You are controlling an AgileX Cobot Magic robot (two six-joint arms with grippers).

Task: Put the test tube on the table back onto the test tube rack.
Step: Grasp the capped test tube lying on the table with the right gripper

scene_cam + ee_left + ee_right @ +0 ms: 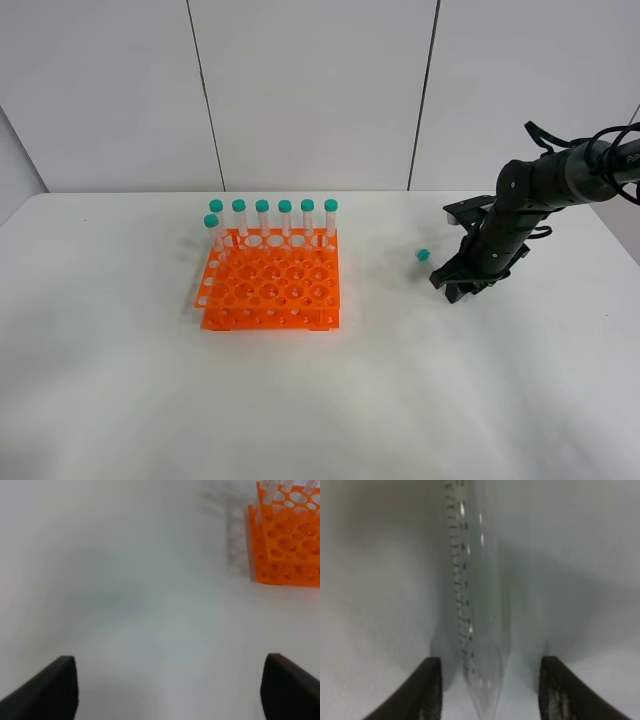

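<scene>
The test tube [422, 255] lies on the white table [150, 400] right of centre. Only its teal cap shows in the high view; the body is under my right gripper [457, 284]. In the right wrist view the clear graduated tube [480, 595] lies between the two fingers, tapered tip towards the camera. My right gripper [492, 685] is open, with a gap on each side of the tube. The orange test tube rack [270, 285] stands left of the tube; it also shows in the left wrist view [287, 535]. My left gripper [170, 690] is open and empty over bare table.
Several teal-capped tubes [262, 215] stand upright along the rack's back row, and one more stands at its left side. Most rack holes are free. The left arm does not show in the high view.
</scene>
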